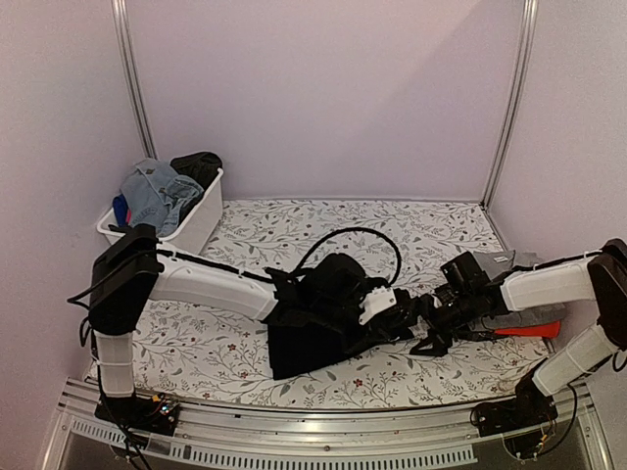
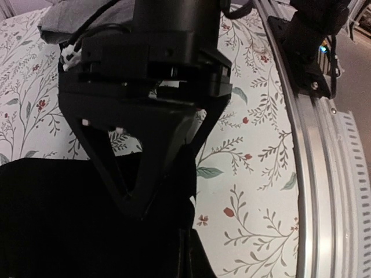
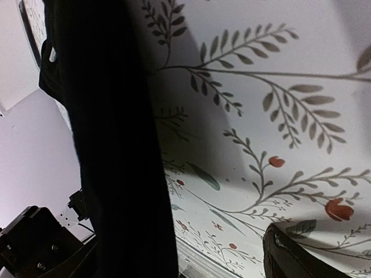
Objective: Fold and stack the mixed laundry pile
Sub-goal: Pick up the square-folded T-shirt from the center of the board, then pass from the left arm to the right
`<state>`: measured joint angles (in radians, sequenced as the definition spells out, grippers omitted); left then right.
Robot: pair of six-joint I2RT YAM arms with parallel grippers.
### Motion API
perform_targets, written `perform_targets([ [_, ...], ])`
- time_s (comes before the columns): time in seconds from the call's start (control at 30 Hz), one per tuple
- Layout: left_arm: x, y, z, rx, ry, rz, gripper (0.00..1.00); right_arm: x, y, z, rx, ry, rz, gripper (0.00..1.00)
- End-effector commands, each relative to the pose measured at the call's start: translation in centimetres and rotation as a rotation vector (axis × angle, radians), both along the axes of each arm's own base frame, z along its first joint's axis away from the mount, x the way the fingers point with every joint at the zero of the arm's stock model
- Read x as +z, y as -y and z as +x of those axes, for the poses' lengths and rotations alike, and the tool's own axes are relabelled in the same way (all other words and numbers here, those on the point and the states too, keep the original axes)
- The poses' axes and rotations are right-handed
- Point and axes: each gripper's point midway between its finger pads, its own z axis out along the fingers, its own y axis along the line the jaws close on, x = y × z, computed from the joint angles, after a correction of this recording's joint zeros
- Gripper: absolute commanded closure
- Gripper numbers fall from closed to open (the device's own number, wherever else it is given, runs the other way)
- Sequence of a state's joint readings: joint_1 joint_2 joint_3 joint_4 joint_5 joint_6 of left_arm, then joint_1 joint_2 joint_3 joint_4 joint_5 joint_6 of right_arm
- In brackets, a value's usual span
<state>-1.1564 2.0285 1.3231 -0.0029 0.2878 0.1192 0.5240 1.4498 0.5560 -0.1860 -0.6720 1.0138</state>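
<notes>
A black garment [image 1: 309, 343] lies mostly flat in the middle of the bench [image 1: 294, 230], on its leaf-and-flower cover. The left arm reaches across it, and the left claw [image 2: 139, 205] is clenched, its fingers meeting in a point held above the bench at the garment's right end (whether any cloth is nipped between the tips cannot be told from the wrist view). A ridge of black cloth stands up just beside those fingers.

The right claw [image 1: 432, 343] hovers close by, just to the right of the left one, released with its jaws spread wide, nothing between them but patterned cover. Under the right arm, at the bench's right side, lie a grey garment [image 1: 529, 316] and a strip of red cloth [image 1: 529, 331], touching each other.

At the far left corner stands a white tub [image 1: 211, 211] holding blue denim pieces [image 1: 157, 191] and more dark cloth [image 1: 196, 164].
</notes>
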Motion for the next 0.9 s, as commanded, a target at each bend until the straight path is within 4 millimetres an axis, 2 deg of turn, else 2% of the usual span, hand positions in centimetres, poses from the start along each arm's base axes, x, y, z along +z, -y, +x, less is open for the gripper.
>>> perform_targets([
  [0.0, 3.6, 0.5, 0.1, -0.026, -0.003, -0.111, 1.00, 0.4, -1.6, 1.3, -0.012, 0.008, 0.068, 0.13],
  [0.1, 3.9, 0.2, 0.1, -0.036, -0.009, -0.119, 1.00, 0.7, -2.6, 2.1, -0.038, 0.001, 0.135, 0.14],
  [0.3, 3.2, -0.4, -1.2, -0.085, -0.035, -0.115, 1.00, 0.8, -4.5, 4.8, -0.045, 0.008, 0.172, 0.22],
  [0.6, 3.6, -1.2, -2.2, -0.113, -0.053, -0.131, 1.00, -2.8, -6.4, 7.5, -0.013, -0.015, 0.163, 0.38],
  [0.7, 3.8, -1.5, -2.3, -0.110, -0.058, -0.135, 1.00, -3.4, -7.0, 8.4, -0.009, -0.015, 0.164, 0.49],
  [0.8, 3.5, -1.7, -2.2, -0.097, -0.058, -0.123, 1.00, -3.6, -7.3, 8.9, -0.007, -0.017, 0.159, 0.69],
  [0.87, 3.3, -1.9, -1.8, -0.078, -0.054, -0.114, 1.00, -3.5, -7.0, 8.7, 0.002, -0.024, 0.125, 0.79],
])
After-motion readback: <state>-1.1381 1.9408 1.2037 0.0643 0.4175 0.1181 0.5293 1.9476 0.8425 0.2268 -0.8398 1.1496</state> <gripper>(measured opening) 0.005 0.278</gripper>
